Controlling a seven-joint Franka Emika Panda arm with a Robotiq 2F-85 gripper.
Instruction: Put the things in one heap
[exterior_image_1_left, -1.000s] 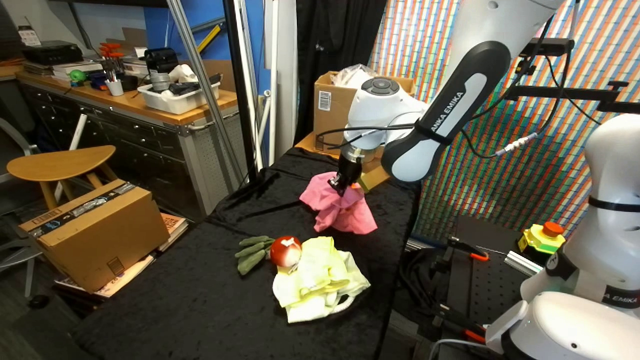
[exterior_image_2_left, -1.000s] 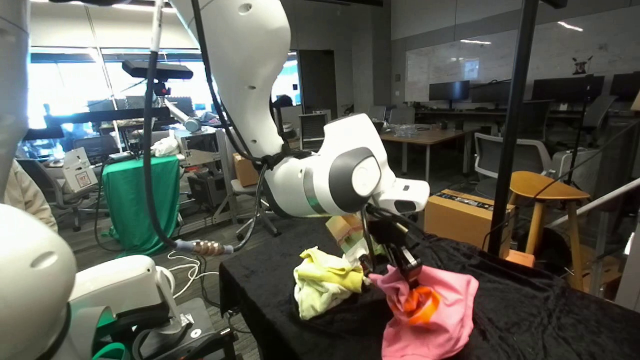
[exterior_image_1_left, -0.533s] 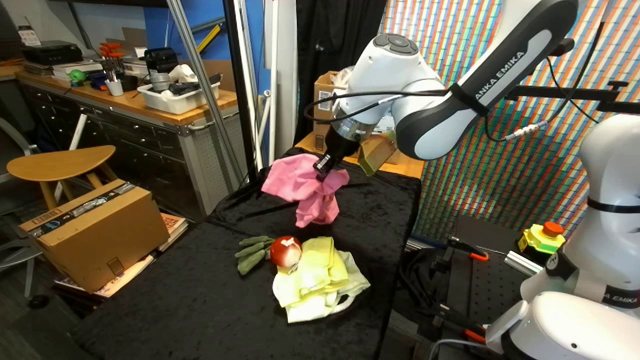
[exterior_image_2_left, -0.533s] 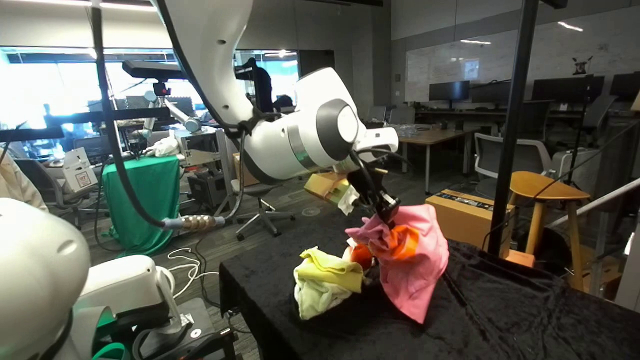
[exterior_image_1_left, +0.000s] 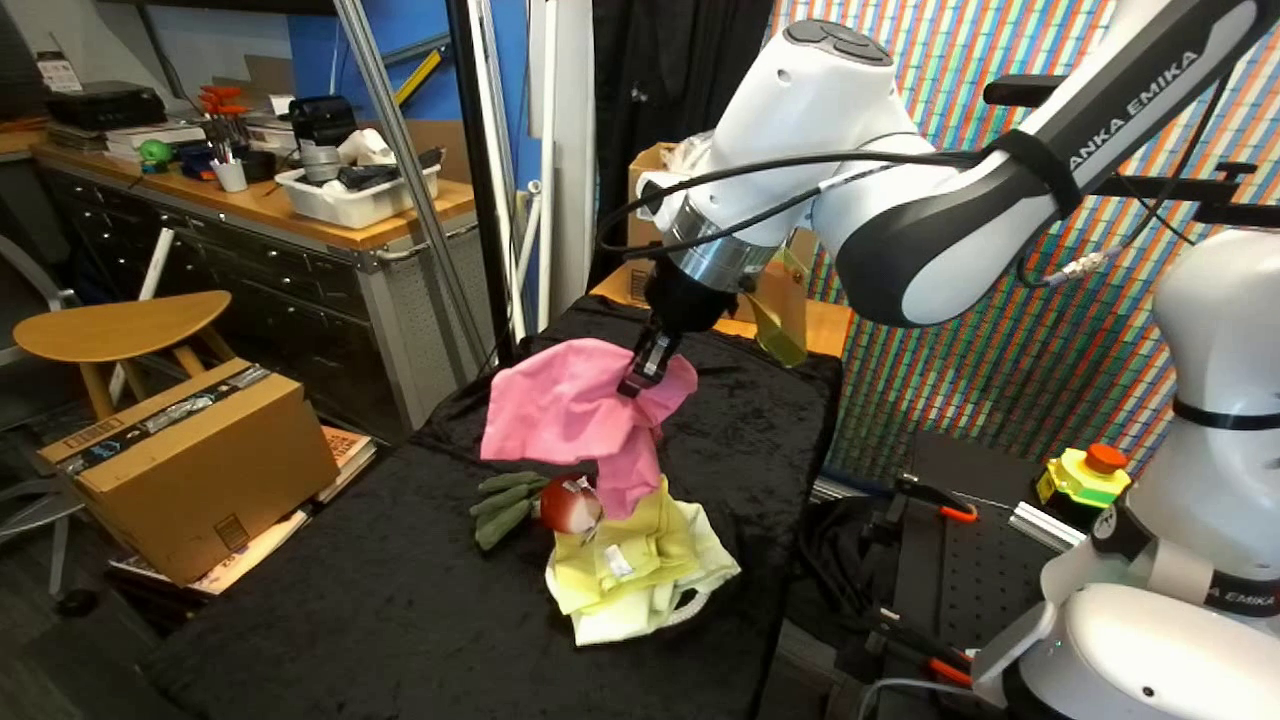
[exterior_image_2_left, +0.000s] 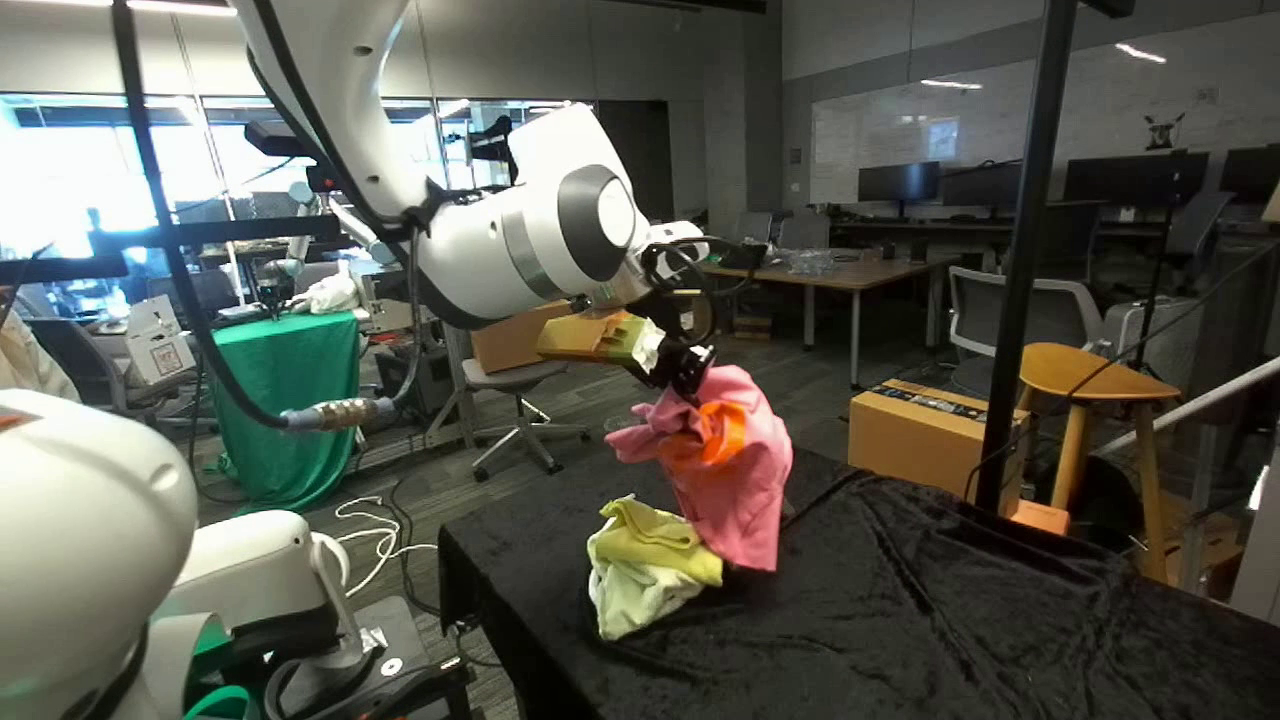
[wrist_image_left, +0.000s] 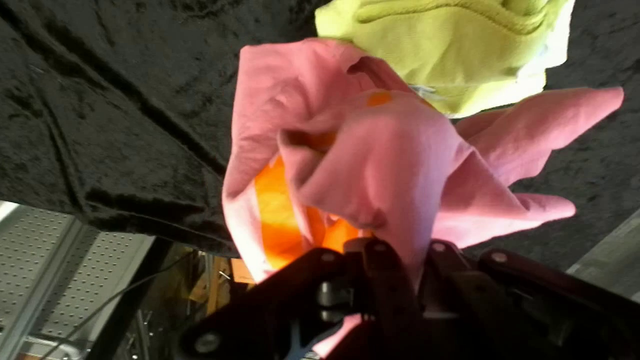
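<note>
The black-covered counter (exterior_image_1_left: 400, 620) extended beneath the yellow cloth (exterior_image_1_left: 655, 545) and bore its load. In an exterior view, the pink cloth (exterior_image_1_left: 565, 405) hung above and to one side of the yellow cloth, its lower end overlapping that cloth's edge; whether the two touched could not be determined. It was presumably held high so that its loose folds would clear the items below. The white cloth (exterior_image_1_left: 712, 550) lay partly under the yellow cloth and acted as a base. The yellow cloth itself lay folded on top, which made it the likely landing surface. The toy (exterior_image_1_left: 560, 507), red with green lobes, rested just beside the yellow cloth; contact was not verifiable. The gripper (exterior_image_1_left: 633, 386) stood above and to one side of the yellow cloth, jaws clamped on a bunched section of the pink cloth. Such a gathered grip should have resisted slipping but left the corners uncontrolled. The rope (exterior_image_1_left: 688, 613) protruded as a loop near the yellow cloth, probably pinned by the white cloth. The next step likely called for centring the pink cloth over the yellow cloth before release.
</note>
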